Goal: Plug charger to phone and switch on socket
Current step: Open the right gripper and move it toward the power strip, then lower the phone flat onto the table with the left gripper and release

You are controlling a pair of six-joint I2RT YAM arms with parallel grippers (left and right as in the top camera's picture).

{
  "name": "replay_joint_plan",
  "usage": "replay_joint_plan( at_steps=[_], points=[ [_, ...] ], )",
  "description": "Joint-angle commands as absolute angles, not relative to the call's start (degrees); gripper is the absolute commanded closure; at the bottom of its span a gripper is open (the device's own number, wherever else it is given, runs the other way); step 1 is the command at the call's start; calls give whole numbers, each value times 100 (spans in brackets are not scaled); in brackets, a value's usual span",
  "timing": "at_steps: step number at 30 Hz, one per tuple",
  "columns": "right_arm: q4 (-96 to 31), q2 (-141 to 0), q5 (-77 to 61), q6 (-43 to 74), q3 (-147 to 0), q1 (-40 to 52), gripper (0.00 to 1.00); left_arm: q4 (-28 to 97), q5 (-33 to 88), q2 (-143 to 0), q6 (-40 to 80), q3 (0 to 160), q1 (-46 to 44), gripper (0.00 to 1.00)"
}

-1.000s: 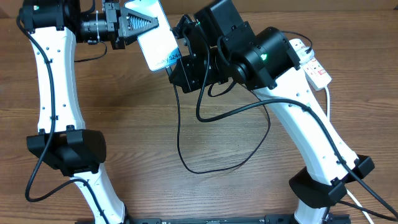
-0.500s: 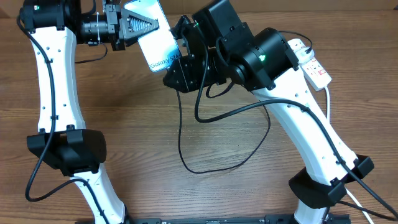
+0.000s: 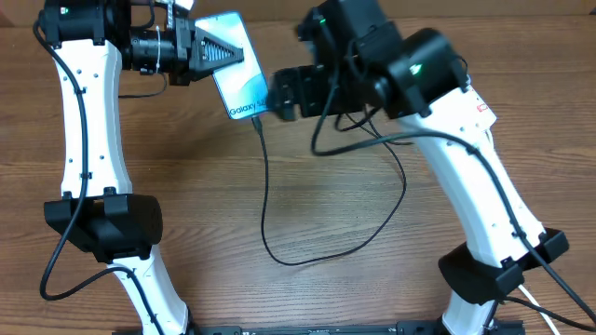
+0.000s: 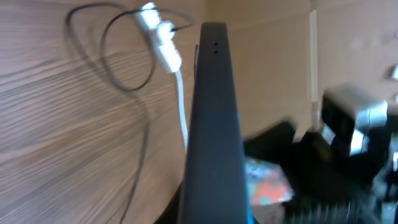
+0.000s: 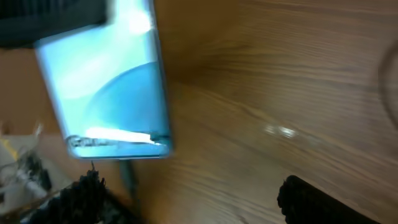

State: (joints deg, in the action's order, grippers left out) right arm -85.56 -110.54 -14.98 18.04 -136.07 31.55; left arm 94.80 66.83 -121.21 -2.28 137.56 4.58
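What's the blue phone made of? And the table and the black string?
The phone looks like smooth glass in front: its lit screen shines. The table looks like wood or wood-look board: brown grain lines. The black cable is probably rubbery plastic: thin, dull, curving loosely.

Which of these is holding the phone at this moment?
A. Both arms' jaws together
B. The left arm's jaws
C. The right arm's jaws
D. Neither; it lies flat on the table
B: in the overhead view the left arm's jaws are shut on the upper end of the phone, which is lifted off the table, while the right arm's jaws stand open with the phone outside them.
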Motion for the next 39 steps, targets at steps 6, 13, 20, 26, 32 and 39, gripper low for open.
replay_joint_plan(
  at_steps=[6, 13, 20, 26, 32, 39],
  points=[
    [-9118, -11063, -897, 1977, -13727, 1879, 0, 9684, 6357, -12062, -1380, 13760, 231, 96],
    [-9373, -11093, -897, 1975, -13721, 615, 0, 9682, 6414, -12064, -1529, 13760, -255, 96],
    [-9553, -11238, -899, 1970, -13694, 75, 0, 9684, 6410, -12064, -1693, 13760, -847, 96],
    [-9618, -11430, -897, 1951, -13605, 30, 0, 9684, 6396, -12064, -1699, 13760, -1044, 96],
    [-9631, -11688, -878, 1953, -13603, 30, 0, 9682, 6090, -12064, -1776, 13708, -1044, 96],
    [-9627, -11830, -843, 1994, -13603, 30, 0, 9054, 5367, -12064, -1343, 12914, -1048, 96]
  ],
)
